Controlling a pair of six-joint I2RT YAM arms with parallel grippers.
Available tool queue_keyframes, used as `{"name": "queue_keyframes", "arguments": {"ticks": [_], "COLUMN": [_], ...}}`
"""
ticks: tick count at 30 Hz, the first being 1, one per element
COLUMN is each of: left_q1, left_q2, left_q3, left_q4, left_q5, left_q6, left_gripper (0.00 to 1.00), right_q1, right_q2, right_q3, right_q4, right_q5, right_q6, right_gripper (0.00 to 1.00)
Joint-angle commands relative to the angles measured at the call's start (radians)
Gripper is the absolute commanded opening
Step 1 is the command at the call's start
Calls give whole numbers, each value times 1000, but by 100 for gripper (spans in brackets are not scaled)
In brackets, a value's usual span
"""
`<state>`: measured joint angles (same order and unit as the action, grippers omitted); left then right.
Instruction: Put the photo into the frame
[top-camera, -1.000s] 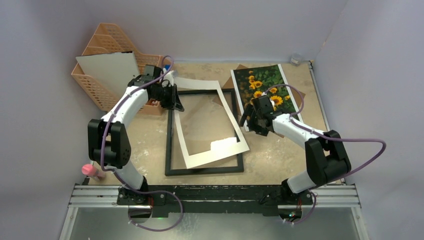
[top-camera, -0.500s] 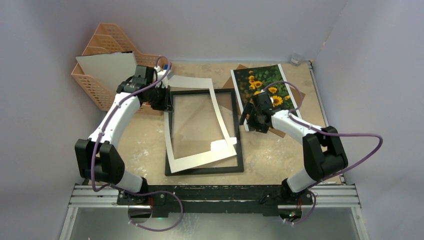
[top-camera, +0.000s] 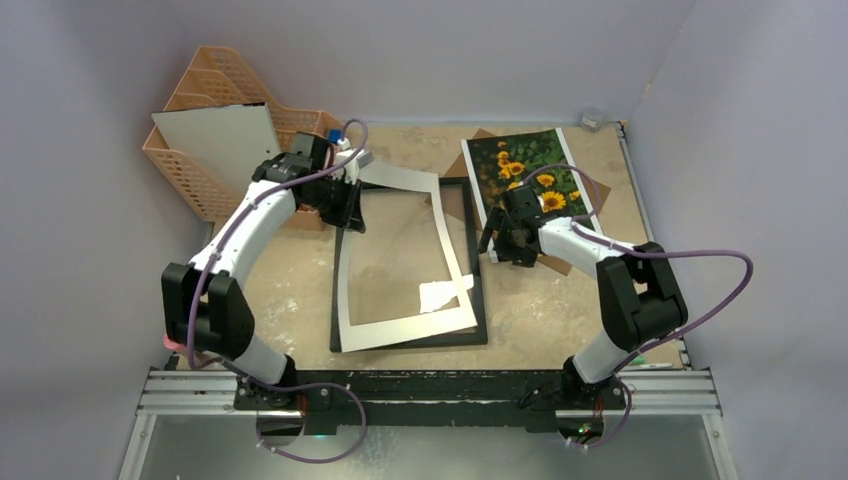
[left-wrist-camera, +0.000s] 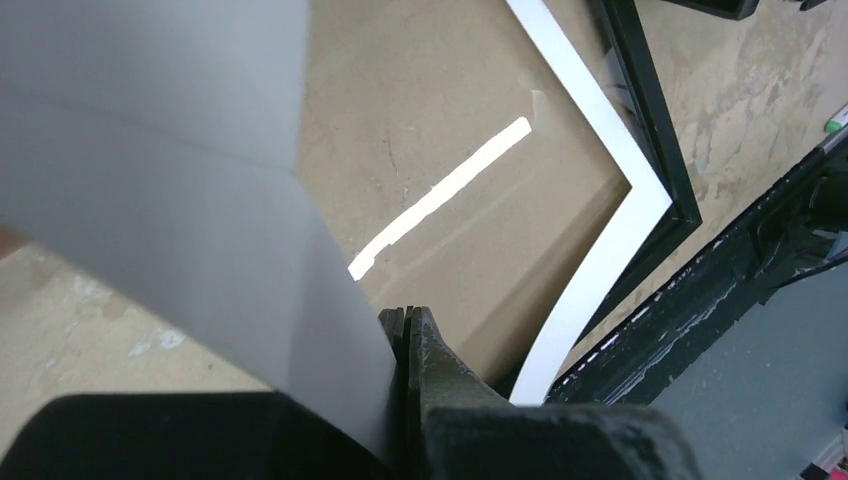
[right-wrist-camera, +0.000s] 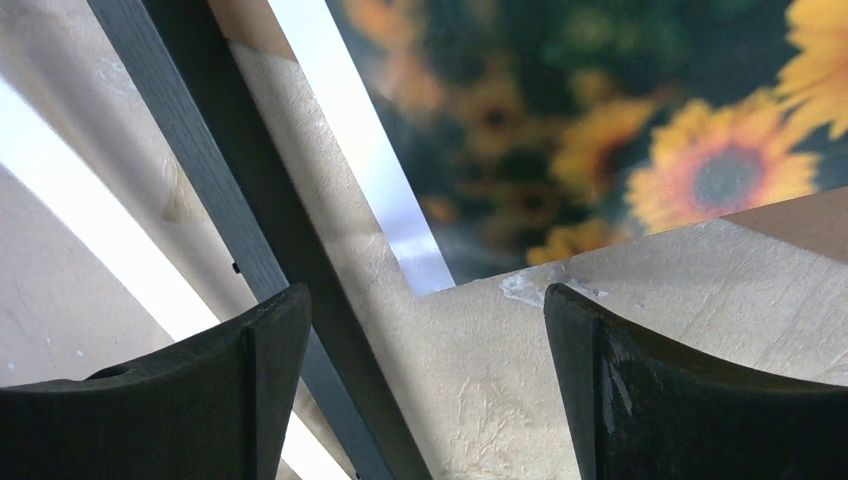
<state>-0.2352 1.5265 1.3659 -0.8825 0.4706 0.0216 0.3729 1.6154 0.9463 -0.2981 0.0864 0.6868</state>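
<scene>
Overhead, frame (top-camera: 480, 295): flat at mid-table, tabletop showing through, white mat (top-camera: 400, 328) lying askew over it.
Overhead, photo (top-camera: 527, 180): flat at far right of the table (top-camera: 290, 290), just beside the frame's right edge.
Left wrist, left gripper (left-wrist-camera: 405, 322): fingers pressed together, pinching the mat's corner; the sheet bends up to the grip.
Right wrist, right gripper (right-wrist-camera: 425, 335): fingers spread, nothing between them, over bare table at the photo's corner, frame border alongside.

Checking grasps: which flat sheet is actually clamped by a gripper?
The white windowed mat board, pinched in the shut left gripper; the sunflower photo lies unheld near the open right gripper.
</scene>
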Motion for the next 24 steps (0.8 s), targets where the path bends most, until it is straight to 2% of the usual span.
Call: {"name": "queue_keyframes", "arguments": {"ticks": [1, 9, 10, 11, 16, 20, 24], "left_q1": [-7, 0, 2, 2, 8, 45, 65], "left_q2": [80, 164, 184, 203, 261, 271, 214], "left_q3": [1, 94, 111, 128, 147, 124, 70], "left_q4": [13, 0, 1, -2, 22, 43, 80], "left_q5": [62, -3, -4, -3, 1, -19, -27], "left_q6": [47, 31, 17, 5, -80, -176, -261], "left_gripper": [0, 0, 4, 13, 38, 47, 57], "right_q1": [-14, -25, -28, -30, -34, -38, -40], "right_q2": [-4, -6, -3, -1, 6, -1, -2], "right_q3": [16, -12, -12, -12, -15, -26, -34], "right_q4": [23, 55, 58, 59, 73, 85, 97], "right_q5": [0, -15, -17, -19, -22, -23, -27], "right_q6": [-18, -8, -10, -10, -11, -7, -1], "right_gripper": [88, 88, 88, 88, 88, 88, 87]}}
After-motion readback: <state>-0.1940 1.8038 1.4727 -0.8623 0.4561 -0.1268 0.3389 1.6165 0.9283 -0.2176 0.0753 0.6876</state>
